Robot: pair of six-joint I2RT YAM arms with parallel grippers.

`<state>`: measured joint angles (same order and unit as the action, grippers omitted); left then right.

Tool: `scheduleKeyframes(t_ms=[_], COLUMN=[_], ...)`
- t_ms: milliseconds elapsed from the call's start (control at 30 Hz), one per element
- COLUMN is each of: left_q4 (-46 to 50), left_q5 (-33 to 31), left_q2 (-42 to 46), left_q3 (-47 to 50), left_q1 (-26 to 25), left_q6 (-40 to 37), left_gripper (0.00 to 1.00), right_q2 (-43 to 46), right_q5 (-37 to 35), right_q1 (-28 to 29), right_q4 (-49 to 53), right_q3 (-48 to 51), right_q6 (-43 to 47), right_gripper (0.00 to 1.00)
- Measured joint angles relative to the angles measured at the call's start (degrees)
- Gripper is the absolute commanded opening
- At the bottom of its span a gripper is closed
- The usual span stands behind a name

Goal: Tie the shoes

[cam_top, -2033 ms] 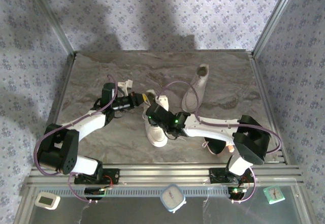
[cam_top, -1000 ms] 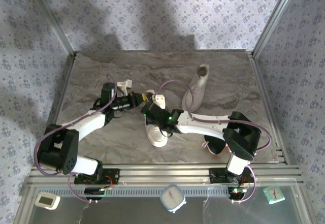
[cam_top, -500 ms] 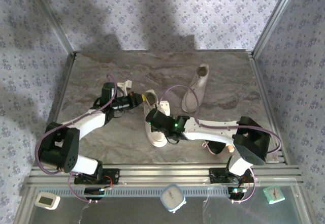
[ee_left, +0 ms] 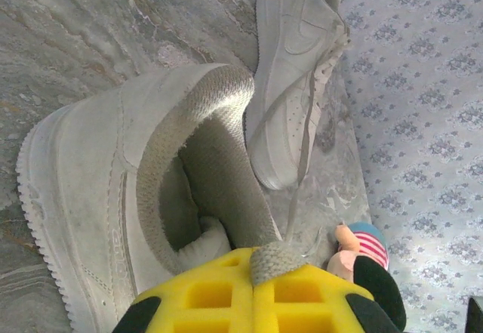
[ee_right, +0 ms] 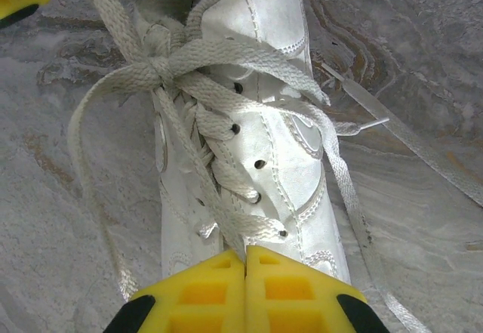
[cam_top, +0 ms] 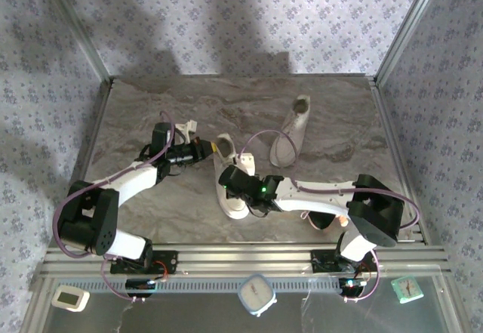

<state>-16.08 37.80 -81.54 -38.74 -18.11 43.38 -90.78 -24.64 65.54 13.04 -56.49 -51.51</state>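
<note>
Table (cam_top: 151,106) is carrying everything you're working with. Your left arm (cam_top: 128,178) is reaching in from the near left and your right arm (cam_top: 317,193) is stretching across from the near right. Both are meeting over the near shoe (cam_top: 234,201).

The near shoe is sitting upright around mid-table, with its toe pointing at the arm bases and its heel opening facing the far side. The far shoe (cam_top: 293,133) is lying well apart from it, toward the far right, with its dark opening at the far end. On the left wrist cam the far shoe (ee_left: 290,84) is showing just past the near shoe's heel collar (ee_left: 211,114).

A plush toy (ee_left: 362,246) is peeking in beside the left pads.

Your left gripper (ee_left: 253,269) is sitting at the heel end of the near shoe. Its yellow pads are closed and pinching a lace (ee_left: 275,256), which is running off toward the shoe. From above, the left gripper (cam_top: 210,149) is hovering just beside the heel opening.

Your right gripper (ee_right: 245,261) is hanging over the lacing of the near shoe (ee_right: 256,121), with its pads pressed flat together. I can't tell if a strand is caught between them.

The laces are crossing in a knot (ee_right: 155,69) at the top of the tongue. One loop is drooping off the left side onto the table. A loose strand (ee_right: 362,129) is lying on the table to the right.
</note>
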Motion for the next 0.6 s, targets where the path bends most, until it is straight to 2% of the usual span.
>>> scheduleKeyframes(t_ms=[300,333,367,400,500,600], left_q4=[1.0,0.4,-0.5,-1.3,-4.1,-4.3], left_q5=[-0.3,0.3,1.2,1.7,3.0,2.4], left_q2=[0.0,0.0,0.0,0.0,1.4,7.2], left_q3=[-0.1,-0.1,-0.1,-0.1,0.3,3.1], left_q1=[0.0,0.0,0.0,0.0,-0.3,-2.3], left_q6=[-0.2,-0.2,-0.2,-0.3,-1.2,-3.7], left_gripper=[0.00,0.00,0.05,0.08,0.33,0.53], right_q2=[0.0,0.1,0.2,0.4,3.5,9.2], right_q5=[0.0,0.0,0.0,0.0,-0.2,-1.4], right_q1=[0.6,0.6,0.6,0.6,1.2,1.5], right_q4=[0.0,0.0,0.0,0.2,0.7,0.5], right_q3=[0.0,0.0,0.0,0.0,1.4,4.4], right_q6=[-0.1,0.1,0.4,1.1,3.8,6.3], right_gripper=[0.00,0.17,0.38,0.49,0.61,0.65])
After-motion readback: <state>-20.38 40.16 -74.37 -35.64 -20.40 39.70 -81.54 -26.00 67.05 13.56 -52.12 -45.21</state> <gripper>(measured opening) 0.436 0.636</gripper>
